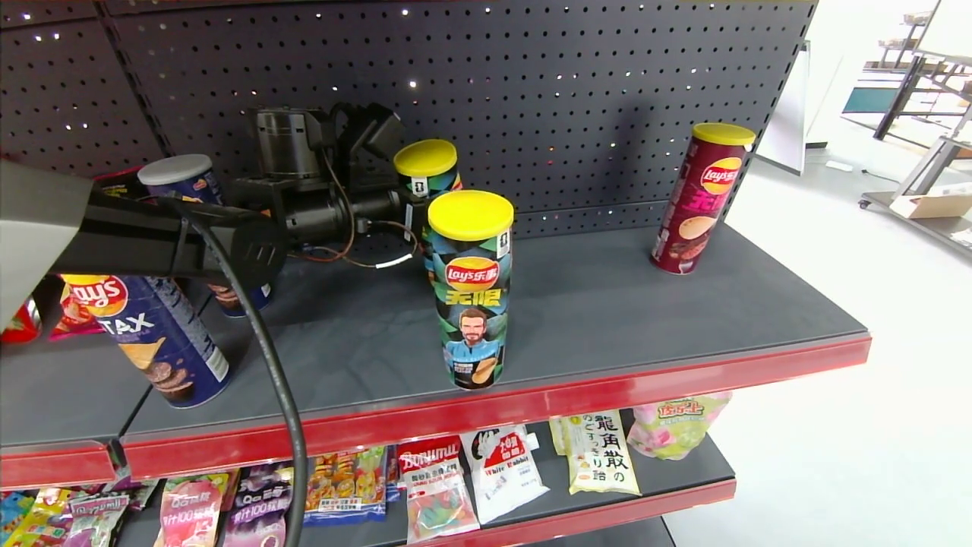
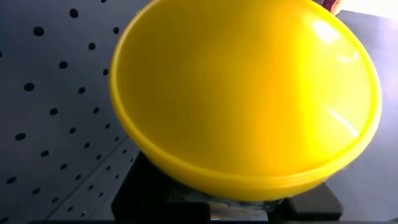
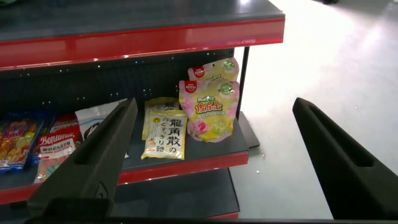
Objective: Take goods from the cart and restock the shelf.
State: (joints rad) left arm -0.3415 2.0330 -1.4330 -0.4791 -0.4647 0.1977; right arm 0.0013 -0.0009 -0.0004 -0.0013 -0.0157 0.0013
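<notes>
Tool: left gripper (image 1: 408, 203) was seen opening on rear can (image 1: 427, 158) just under its yellow lid. In the left wrist view, dark fingers were seen on either side of the body, with the lid hard up against the camera.
Rear can: upright at the back of the shelf (image 1: 607, 304), near the pegboard (image 1: 569, 91). Its base was hidden by front can (image 1: 471, 304), so whether it was set down could not be told.
Key relation: the left arm was laid in from the left, roughly level, across the can's upright long axis. The can lay at the gripper's far end, so letting go and drawing back leftward was judged the way out.
Right gripper (image 3: 214, 106): spread wide, nothing held, pointed at bags (image 3: 163, 134) on the lower shelf (image 3: 186, 169). The left arm was judged much the nearer.
Edges: front can stood directly before rear can, close to the red lip (image 1: 531, 396). The arm's left side was crowded by grey-lid can (image 1: 182, 178) and tilted can (image 1: 167, 342), the latter lying under the arm.
Open room: bare mat was seen between front can and maroon can (image 1: 699, 201) — the widest gap on the shelf.
Risk: front can was judged liable to be clipped if the wrist were swung forward on withdrawal.
</notes>
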